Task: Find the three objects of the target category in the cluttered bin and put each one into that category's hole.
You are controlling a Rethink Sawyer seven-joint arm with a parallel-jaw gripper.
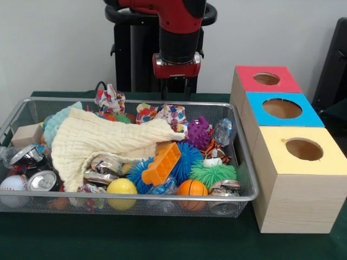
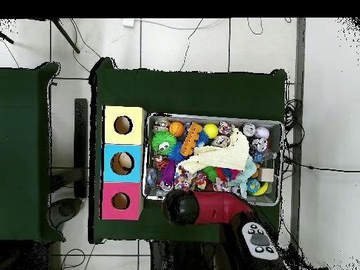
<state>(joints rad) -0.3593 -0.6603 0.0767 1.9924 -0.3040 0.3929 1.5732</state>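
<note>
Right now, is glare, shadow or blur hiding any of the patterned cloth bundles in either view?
Front view: even light, no harsh glare; two printed cloth bundles show clearly at the wire bin's far side, and the cream cloth, not shadow, covers what lies beneath. Overhead view: the bin's contents are small and soft, the arm overlaps its lower edge; bundles hard to tell.

The wire mesh bin [image 1: 245, 198] sits lengthwise on the table [image 1: 162, 241]. Beside one short end, three boxes [image 1: 295, 184] form a row toward the table's robot-side edge. A large cloth [image 1: 103, 143] lies over the bin's contents; knotted cloth bundles [image 1: 162, 114] rest along the robot-side wall.
</note>
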